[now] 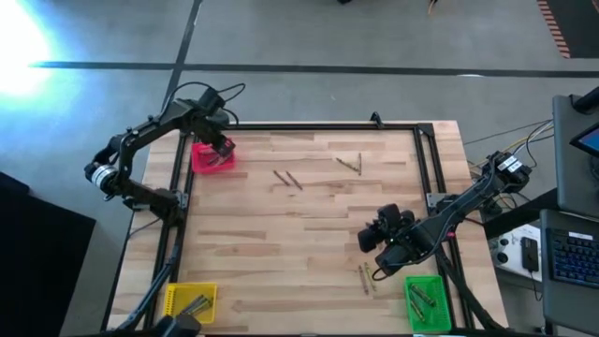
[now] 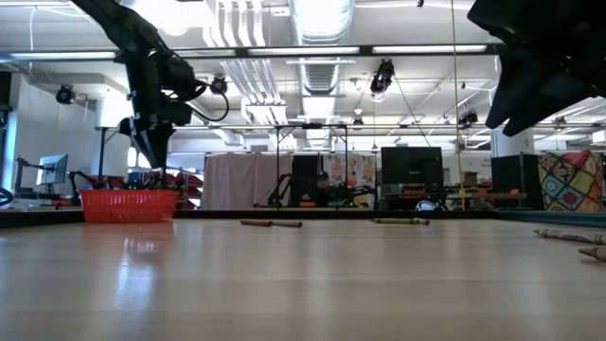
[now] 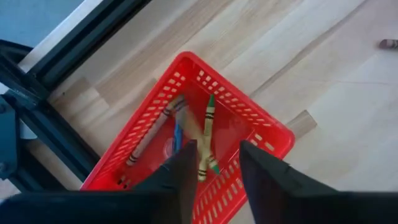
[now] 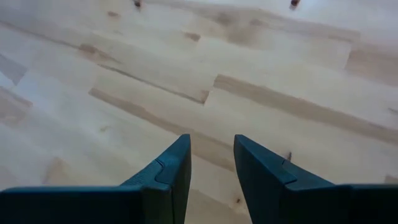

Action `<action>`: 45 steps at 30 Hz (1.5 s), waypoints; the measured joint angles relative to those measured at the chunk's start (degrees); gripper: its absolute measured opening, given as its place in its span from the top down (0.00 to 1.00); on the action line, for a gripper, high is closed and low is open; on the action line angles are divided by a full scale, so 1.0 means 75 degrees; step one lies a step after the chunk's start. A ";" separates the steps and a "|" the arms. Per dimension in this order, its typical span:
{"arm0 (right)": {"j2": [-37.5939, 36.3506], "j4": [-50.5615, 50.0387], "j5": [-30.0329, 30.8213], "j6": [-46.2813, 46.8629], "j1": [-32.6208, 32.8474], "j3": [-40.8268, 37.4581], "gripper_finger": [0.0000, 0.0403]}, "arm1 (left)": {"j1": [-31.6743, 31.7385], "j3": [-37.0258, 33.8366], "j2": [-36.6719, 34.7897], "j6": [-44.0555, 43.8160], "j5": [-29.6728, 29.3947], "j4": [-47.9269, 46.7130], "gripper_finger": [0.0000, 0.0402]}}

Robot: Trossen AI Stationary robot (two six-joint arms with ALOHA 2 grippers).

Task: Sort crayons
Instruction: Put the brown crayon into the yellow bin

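Hovering over the red perforated plastic bin (image 1: 211, 158) at the table's far left corner, the left gripper (image 3: 214, 163) has its fingers parted and nothing between them; a green-tipped crayon (image 3: 206, 135) lies loose in the bin directly under the gap, beside a brown-wrapped one (image 3: 155, 131).

The right gripper (image 4: 210, 160) hangs over bare light wooden tabletop (image 1: 309, 215), fingers parted, empty.

Remaining crayons: a pair (image 1: 287, 178) mid-table, another pair (image 1: 350, 163) further back, and a small cluster (image 1: 366, 277) lying just beside the right gripper on the near side, by the green bin (image 1: 426, 301). The cluster's long axes run roughly near-to-far.

Judgement: the right arm is clearly nearer the cluster; the mid-table pair sits between both arms, somewhat nearer the left.
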 joint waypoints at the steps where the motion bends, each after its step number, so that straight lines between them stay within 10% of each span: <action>1: 0.0000 0.0004 -0.0101 -0.0001 0.0000 0.0000 0.72 | 0.0003 0.0000 0.0000 0.0004 0.0000 0.0006 0.72; 12: 0.0000 0.0036 -0.0184 -0.0197 0.0000 0.0000 0.72 | -0.0475 0.0000 0.0000 0.0606 0.2390 0.0547 0.61; 45: 0.0000 0.0560 0.0211 -0.0244 0.0000 0.0000 0.72 | -0.3415 0.0856 0.2945 0.2087 0.2697 0.3606 0.72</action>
